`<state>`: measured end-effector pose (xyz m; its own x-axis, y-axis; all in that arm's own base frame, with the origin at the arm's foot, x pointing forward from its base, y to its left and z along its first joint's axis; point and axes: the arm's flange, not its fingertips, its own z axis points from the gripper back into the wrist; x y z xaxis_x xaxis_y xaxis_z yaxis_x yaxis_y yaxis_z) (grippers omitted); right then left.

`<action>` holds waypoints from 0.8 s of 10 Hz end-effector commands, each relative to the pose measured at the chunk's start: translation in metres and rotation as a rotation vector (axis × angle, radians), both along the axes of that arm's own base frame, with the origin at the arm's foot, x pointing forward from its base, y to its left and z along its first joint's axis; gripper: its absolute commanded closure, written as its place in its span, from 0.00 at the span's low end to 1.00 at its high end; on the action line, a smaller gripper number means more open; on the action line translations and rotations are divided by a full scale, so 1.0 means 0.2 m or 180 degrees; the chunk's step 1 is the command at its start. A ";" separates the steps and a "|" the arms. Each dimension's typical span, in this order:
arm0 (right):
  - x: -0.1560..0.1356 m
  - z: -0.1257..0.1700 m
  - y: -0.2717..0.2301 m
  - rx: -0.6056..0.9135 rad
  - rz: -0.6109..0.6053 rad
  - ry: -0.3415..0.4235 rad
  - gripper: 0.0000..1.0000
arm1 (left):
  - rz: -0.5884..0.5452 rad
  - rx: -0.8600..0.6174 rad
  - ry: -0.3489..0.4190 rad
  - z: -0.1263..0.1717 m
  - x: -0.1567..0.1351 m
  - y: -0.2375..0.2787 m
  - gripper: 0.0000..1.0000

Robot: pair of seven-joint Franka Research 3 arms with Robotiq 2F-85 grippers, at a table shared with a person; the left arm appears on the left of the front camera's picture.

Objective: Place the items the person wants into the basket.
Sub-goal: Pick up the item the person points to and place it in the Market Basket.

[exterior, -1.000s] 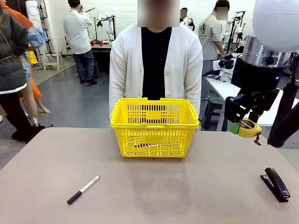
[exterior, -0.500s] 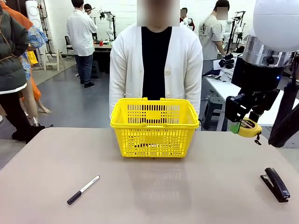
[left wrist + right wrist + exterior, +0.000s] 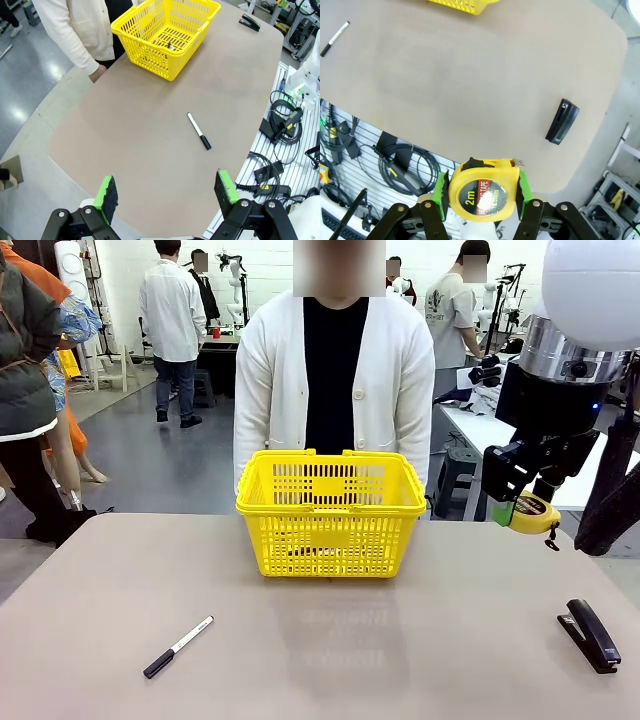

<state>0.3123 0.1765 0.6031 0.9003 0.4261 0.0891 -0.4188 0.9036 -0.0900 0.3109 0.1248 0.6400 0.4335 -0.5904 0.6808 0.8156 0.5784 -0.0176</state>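
- The counter (image 3: 120, 570) carries the basket (image 3: 331, 512) at its far middle, just in front of the person (image 3: 333, 380) – something small and dark lies inside it.
- The right pincer (image 3: 480, 192) grips the tape measure (image 3: 531, 513) high off the counter's right edge, well apart from the basket.
- The left pincer (image 3: 167, 192) hangs open, holding nothing.
- The stapler (image 3: 592, 635) and marker (image 3: 178, 647) stay put.
- To do it well: carry the tape over the rim, lower, then release – no dropping.
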 end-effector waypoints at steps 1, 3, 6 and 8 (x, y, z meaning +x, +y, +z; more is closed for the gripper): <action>0.15 0.07 0.18 0.0031 0.0137 0.0075 0.37 | -0.0050 -0.0050 -0.0027 0.00 0.00 0.00 0.00; 0.45 0.19 0.51 0.0282 0.0127 0.0009 0.37 | -0.0050 -0.0050 -0.0027 0.00 0.00 0.00 0.00; 0.79 0.17 0.88 0.0402 0.0151 -0.0158 0.37 | -0.0050 -0.0050 -0.0027 0.00 0.00 0.00 0.00; 0.96 0.02 1.02 0.0270 0.0324 -0.0300 0.37 | -0.0050 -0.0050 -0.0027 0.00 0.00 0.00 0.00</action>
<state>0.4913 0.3686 0.6076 0.8463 0.4921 0.2039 -0.5020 0.8649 -0.0042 0.3107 0.1248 0.6403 0.4335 -0.5904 0.6808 0.8154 0.5787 -0.0174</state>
